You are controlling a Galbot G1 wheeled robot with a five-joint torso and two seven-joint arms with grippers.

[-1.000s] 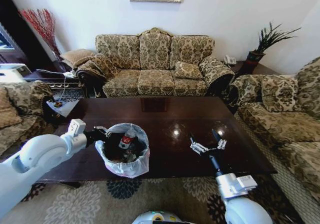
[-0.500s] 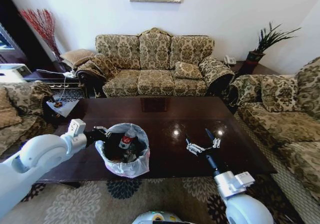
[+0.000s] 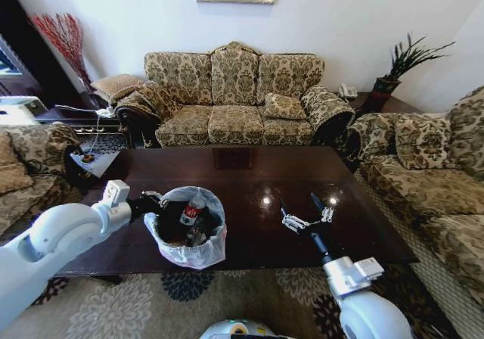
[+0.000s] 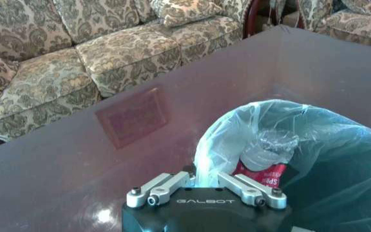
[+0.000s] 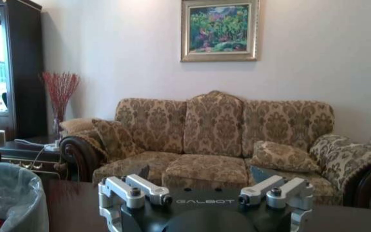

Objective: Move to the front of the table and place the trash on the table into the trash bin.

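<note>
Glossy dark brown wooden desk (image 3: 249,174) before patterned beige sofa (image 3: 234,97). Small round dark bin with translucent white bag liner (image 3: 187,227) stands on desk near front left edge. Inside bin: clear plastic bottle with red label (image 3: 192,210), upright-tilted, among dark clutter. Left gripper (image 3: 151,203) at bin rim, fingers pinching bag edge (image 4: 206,159). Right gripper (image 3: 305,211) hovers over desk, right of bin, well apart from it, fingers spread wide, holding nothing.
</note>
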